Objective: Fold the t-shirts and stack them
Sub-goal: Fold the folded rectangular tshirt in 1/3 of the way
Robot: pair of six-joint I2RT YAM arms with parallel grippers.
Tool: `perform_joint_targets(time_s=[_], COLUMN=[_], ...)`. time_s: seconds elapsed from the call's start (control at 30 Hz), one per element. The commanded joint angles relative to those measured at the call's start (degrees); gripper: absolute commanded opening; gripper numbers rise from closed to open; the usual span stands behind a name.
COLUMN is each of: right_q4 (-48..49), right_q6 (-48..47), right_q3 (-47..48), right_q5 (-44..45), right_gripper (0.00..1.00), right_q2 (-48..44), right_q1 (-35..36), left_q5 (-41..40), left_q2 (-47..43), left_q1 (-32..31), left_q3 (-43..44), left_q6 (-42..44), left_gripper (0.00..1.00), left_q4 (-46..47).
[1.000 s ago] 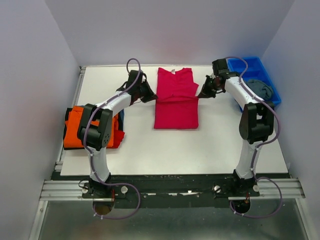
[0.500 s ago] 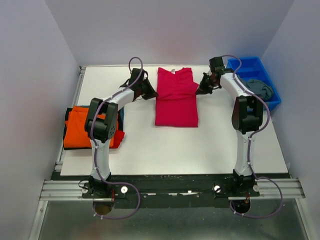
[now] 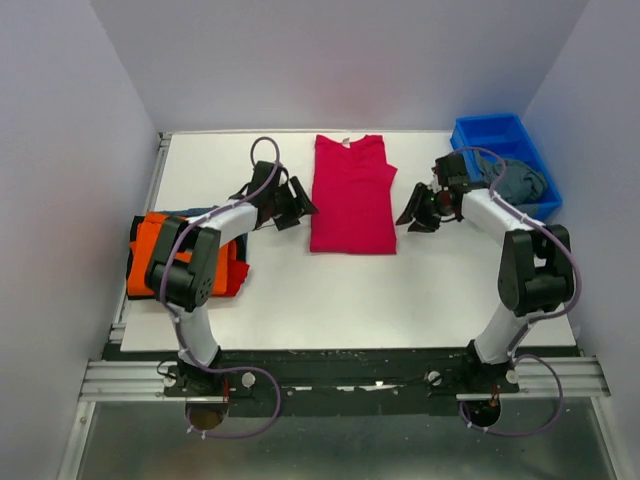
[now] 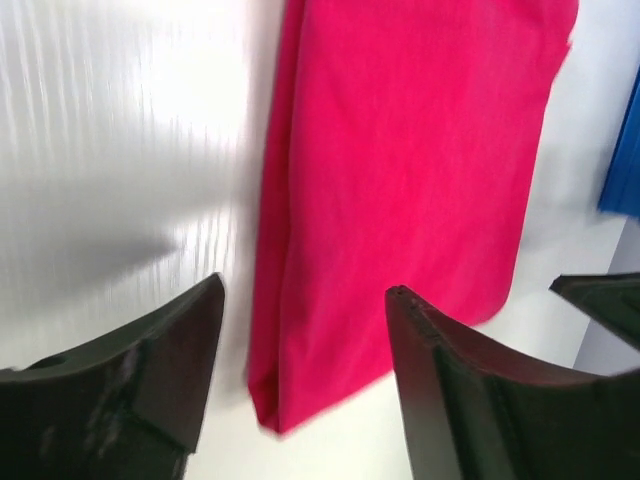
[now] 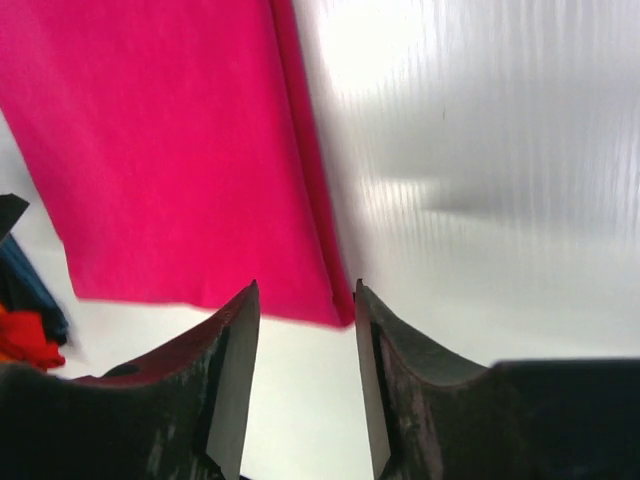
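The crimson-pink t-shirt (image 3: 350,195) lies flat at the table's middle back, folded into a narrow strip with the collar at the far end. My left gripper (image 3: 303,209) stands open just off its left edge, holding nothing. In the left wrist view the shirt (image 4: 400,170) lies beyond the open left gripper (image 4: 305,290). My right gripper (image 3: 407,217) stands open just off the right edge, also holding nothing. The right wrist view shows the shirt's near corner (image 5: 170,150) ahead of the open right gripper (image 5: 306,287). Folded orange, red and blue t-shirts (image 3: 160,258) are stacked at the left edge.
A blue bin (image 3: 500,133) at the back right holds a crumpled grey-blue t-shirt (image 3: 520,183), close behind the right arm. The white table (image 3: 330,295) lies between the crimson shirt and the arm bases. Grey walls close in the sides and back.
Both grippers have opened and let go of the crimson-pink shirt's sides. They have drawn back toward the near side and a little outward. The shirt now lies flat.
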Motion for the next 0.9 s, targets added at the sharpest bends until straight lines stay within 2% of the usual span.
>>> perform_joint_targets(time_s=[0.0, 0.23, 0.43, 0.67, 0.87], right_q4=[7.85, 8.46, 8.91, 9.17, 9.26], right_q6=[-2.17, -5.08, -5.17, -4.82, -4.99], right_q3=[-10.89, -15.83, -13.38, -10.91, -12.23], right_q5=[-4.42, -5.22, -5.04, -4.61, -4.78], right_gripper=[0.5, 0.5, 0.5, 0.47, 0.17], right_q2=[-7.67, -8.56, -5.04, -1.17, -1.7], right_q1=[0.38, 1.96, 3.02, 4.16, 4.34], left_q5=[-1.2, -1.2, -2.87, -2.34, -1.29], left_q2=[-10.86, -14.4, -14.13, -12.55, -10.8], left_q1=[-3.03, -6.1, -6.55, -6.9, -6.9], left_q3=[-10.75, -16.22, -16.4, -17.36, -18.42], left_q6=[0.4, 1.54, 3.12, 3.74, 4.35], left_gripper=[0.71, 0.66, 0.65, 0.57, 0.44], left_q4=[4.01, 4.29, 2.18, 1.83, 2.62])
